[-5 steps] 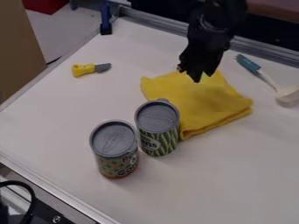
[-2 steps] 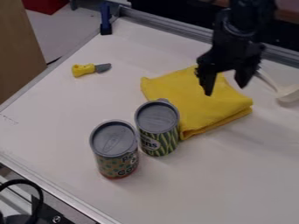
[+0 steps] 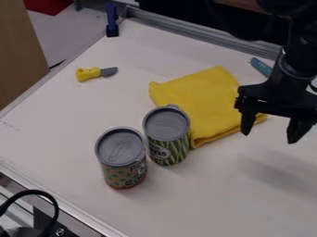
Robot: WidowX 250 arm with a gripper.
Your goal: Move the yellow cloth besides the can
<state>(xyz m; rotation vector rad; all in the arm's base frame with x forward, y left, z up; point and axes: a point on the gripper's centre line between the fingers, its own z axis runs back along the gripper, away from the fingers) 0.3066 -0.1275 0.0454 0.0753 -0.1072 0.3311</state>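
Black two-finger gripper (image 3: pixel 269 132) hanging wide open and empty at right, folded yellow cloth (image 3: pixel 201 99) lying beside green-patterned cylindrical can (image 3: pixel 167 134).

The cloth (image 3: pixel 201 102) looks soft and matt.

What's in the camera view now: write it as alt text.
Black gripper, jaws open, hangs at the right corner of a folded yellow cloth on a white table; a striped can stands at the cloth's left side, a second can beside it, a yellow-handled knife beyond.
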